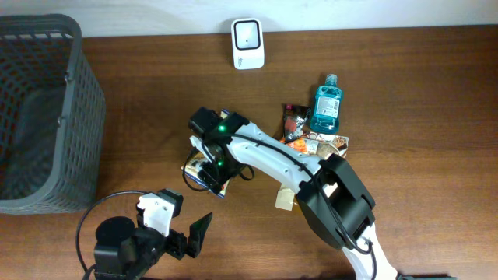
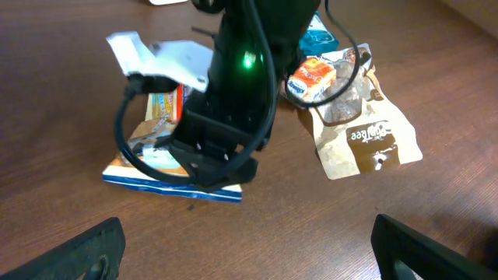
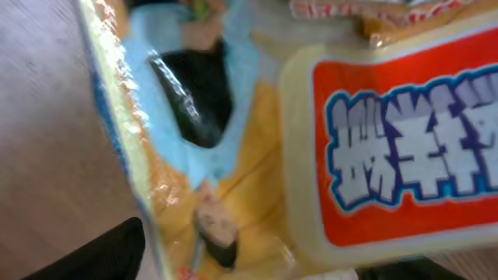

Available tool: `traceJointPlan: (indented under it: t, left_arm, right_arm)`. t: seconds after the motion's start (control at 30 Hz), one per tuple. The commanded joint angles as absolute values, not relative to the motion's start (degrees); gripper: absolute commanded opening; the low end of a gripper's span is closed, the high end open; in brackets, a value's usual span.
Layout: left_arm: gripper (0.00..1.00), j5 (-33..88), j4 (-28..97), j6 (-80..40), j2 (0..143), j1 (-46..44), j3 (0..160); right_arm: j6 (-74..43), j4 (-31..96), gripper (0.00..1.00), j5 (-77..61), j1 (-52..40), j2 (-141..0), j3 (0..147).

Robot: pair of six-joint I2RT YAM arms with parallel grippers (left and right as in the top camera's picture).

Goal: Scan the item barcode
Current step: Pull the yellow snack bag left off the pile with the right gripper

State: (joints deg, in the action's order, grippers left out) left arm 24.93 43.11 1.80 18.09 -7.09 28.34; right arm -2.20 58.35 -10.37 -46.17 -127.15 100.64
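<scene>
Packet (image 1: 193, 166) first: the flat snack packet sits on the table (image 1: 436, 93) near the middle, to the right of the dark mesh basket (image 1: 78, 93) and well apart from the white scanner (image 1: 247, 43) at the far edge. From my left wrist camera it looks to lie flat on the wood, blue edge towards me.

My right gripper (image 1: 212, 167) is down over that packet, the arm reaching in from the near right. In the right wrist view the wrapper fills the frame, orange label with blurred lettering on the right and pale blue and yellow on the left, with one dark finger (image 3: 101, 253) at the lower left corner. The jaws are spread wide; whether they touch the packet I cannot tell.

My left gripper (image 1: 189, 236) hangs over bare wood at the near left, fingers fully spread and holding nothing.

Further right are a brown pouch (image 2: 366, 140), a small orange pack (image 2: 311, 78) resting on its top end, and a blue mouthwash bottle (image 1: 326, 105) lying on the far side of them.
</scene>
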Motion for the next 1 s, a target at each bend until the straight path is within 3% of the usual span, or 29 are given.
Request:
traceJointPlan:
  t: [0.0,0.17,0.27,0.4,0.43,0.67,0.97]
  left_arm:
    - [0.99,25.5,43.0,2.7,17.7,-6.9,28.2]
    - [0.99,25.5,43.0,2.7,17.7,-6.9,28.2]
    - [0.99,25.5,43.0,2.7,17.7,-6.9,28.2]
    - [0.99,25.5,43.0,2.7,17.7,-6.9,28.2]
    - [0.99,25.5,43.0,2.7,17.7,-6.9,28.2]
    - [0.99,25.5,43.0,2.7,17.7,-6.9,28.2]
    - [0.99,25.5,43.0,2.7,17.7,-6.9,28.2]
  right_arm:
    - [-7.3,55.0,0.74,-8.6,-46.5,-127.1,97.6]
    - [-10.8,51.3,0.61,-6.2,-46.5,-127.1,96.3]
    - [-13.1,50.2,0.39,-5.3,-46.5,-127.1,96.3]
    - [-15.6,50.1,0.17,-5.1,-46.4,-127.1,96.8]
    - [-15.7,50.4,0.04,-5.1,-46.4,-127.1,97.2]
    - [-17.1,58.1,0.04,-4.3,-45.2,-127.1,105.5]
    - [-17.0,78.1,0.04,-11.9,-40.1,-127.0,129.6]
